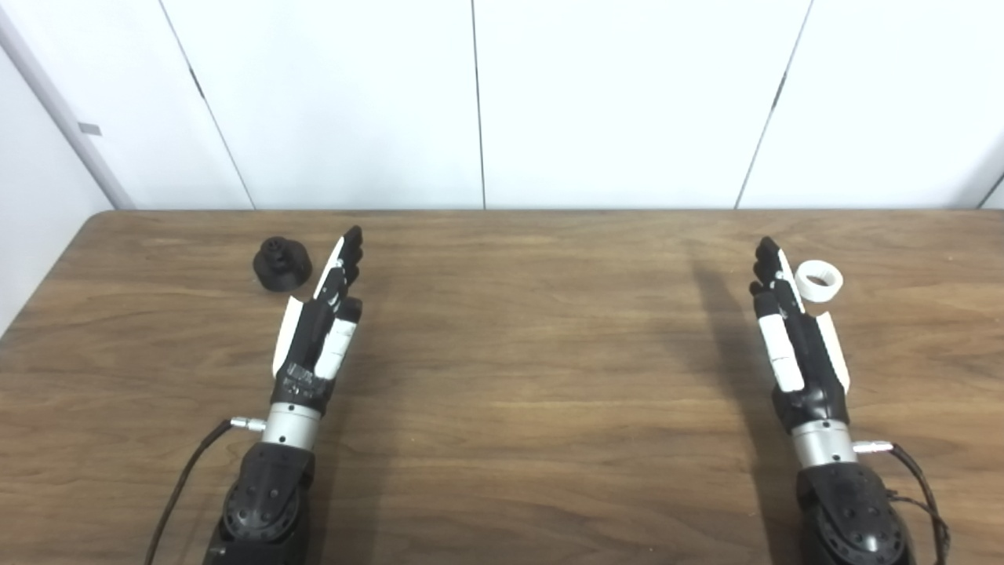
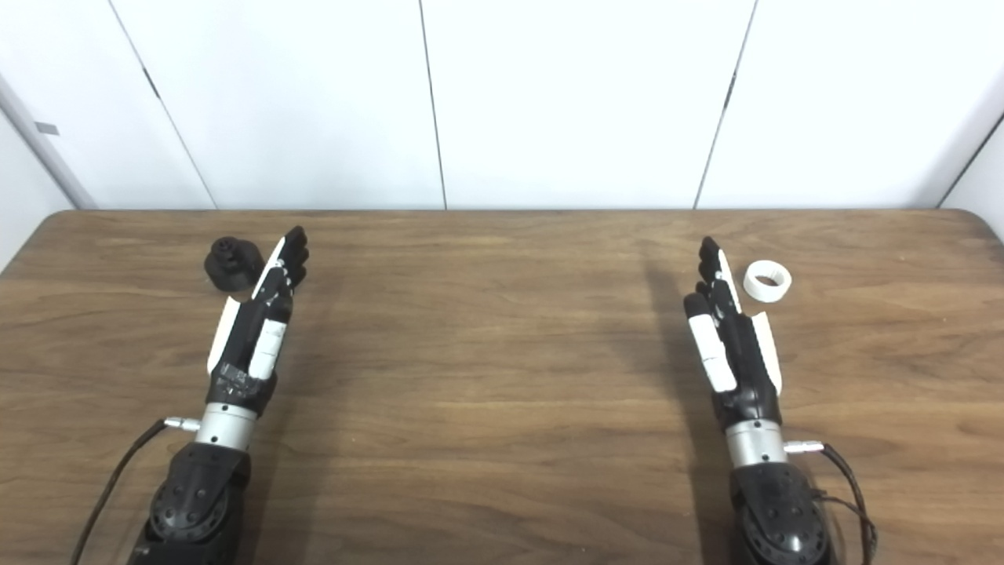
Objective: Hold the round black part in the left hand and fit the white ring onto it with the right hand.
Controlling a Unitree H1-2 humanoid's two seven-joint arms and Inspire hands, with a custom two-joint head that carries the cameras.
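The wooden bench [image 1: 518, 377] carried both parts. My left hand [image 1: 318, 329] lay flat with fingers extended, holding nothing; my right hand [image 1: 792, 337] likewise, empty. The round black part [image 1: 281, 264] sat just beside my left fingertips, on their outer side. The white ring [image 1: 819, 280] lay just beside my right fingertips.

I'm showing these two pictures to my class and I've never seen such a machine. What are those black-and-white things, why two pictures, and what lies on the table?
They are a humanoid robot's two hands, seen from two cameras side by side on its head, so both pictures show one scene. The left hand and right hand are stretched out over a wooden table, open, holding nothing. Just left of the left hand stands a round black part; just right of the right hand lies a white ring.
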